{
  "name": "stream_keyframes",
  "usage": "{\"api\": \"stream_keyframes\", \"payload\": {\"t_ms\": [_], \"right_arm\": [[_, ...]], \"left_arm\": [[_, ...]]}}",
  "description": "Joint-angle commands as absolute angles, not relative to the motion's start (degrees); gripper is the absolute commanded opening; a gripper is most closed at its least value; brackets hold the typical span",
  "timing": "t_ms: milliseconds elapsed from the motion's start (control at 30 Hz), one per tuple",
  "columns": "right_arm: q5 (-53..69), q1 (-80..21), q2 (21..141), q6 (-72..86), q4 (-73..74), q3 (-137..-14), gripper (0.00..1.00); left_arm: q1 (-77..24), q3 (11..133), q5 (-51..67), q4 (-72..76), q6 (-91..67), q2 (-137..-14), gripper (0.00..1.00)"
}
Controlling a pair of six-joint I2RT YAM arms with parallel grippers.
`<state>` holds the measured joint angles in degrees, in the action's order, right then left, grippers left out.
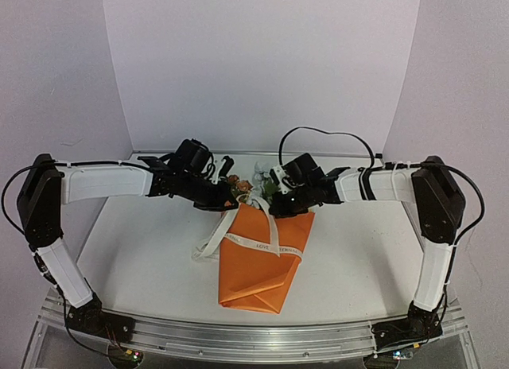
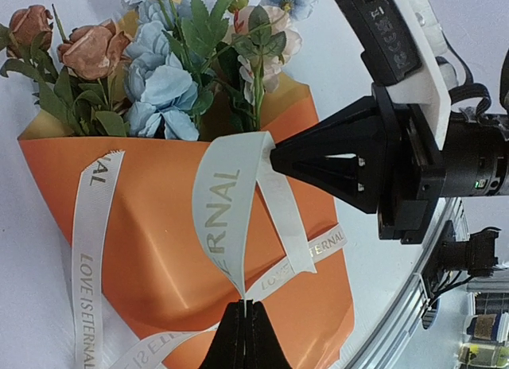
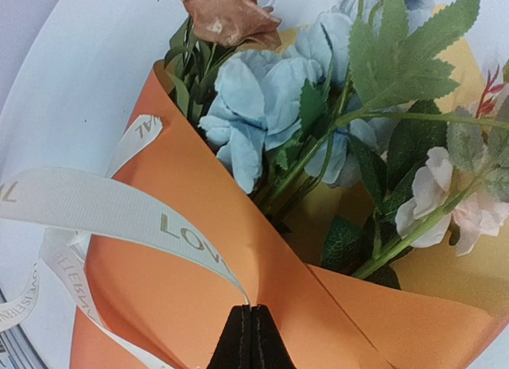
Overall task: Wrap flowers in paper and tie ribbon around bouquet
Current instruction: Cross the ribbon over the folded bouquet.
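The bouquet lies on the white table, an orange paper [image 1: 258, 266] cone with its narrow end toward me. The flowers [image 1: 253, 183], orange, pale blue and cream with green leaves, stick out of its far end. The cream ribbon [image 1: 253, 243], printed with gold letters, crosses the paper, and a tail trails off to the left. Over the cone's mouth, my left gripper [image 1: 232, 200] is shut on a strand of ribbon [image 2: 225, 196], its tips [image 2: 245, 305] pinching the band's end. My right gripper [image 1: 275, 203] is shut on another strand [image 3: 119, 206], right above the paper [image 3: 199, 293]. The right gripper [image 2: 274, 157] also shows in the left wrist view, nipping the ribbon loop beside the blossoms [image 2: 171, 83].
White backdrop panels close in the table at the back and both sides. A metal rail [image 1: 254, 337] runs along the near edge between the arm bases. A black cable [image 1: 326, 134] arcs above the right arm.
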<state>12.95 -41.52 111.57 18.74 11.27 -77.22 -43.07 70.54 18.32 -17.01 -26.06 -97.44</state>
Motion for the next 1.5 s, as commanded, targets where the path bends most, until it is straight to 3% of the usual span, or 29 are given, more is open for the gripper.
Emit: {"api": "stream_keyframes", "payload": {"t_ms": [0,700,1467], "right_arm": [[11.6,-39.8,109.9,16.2,9.4,-80.4,0.00],[13.3,-37.1,108.9,14.5,5.2,-76.8,0.00],[15.0,-40.8,100.7,23.5,2.4,-62.9,0.00]], "left_arm": [[-42.7,75.2,19.3,-16.5,-26.5,-99.4,0.00],[-42.8,81.9,24.1,-16.3,-28.0,-106.9,0.00],[-42.9,80.1,25.1,-16.0,-28.2,-106.3,0.00]]}}
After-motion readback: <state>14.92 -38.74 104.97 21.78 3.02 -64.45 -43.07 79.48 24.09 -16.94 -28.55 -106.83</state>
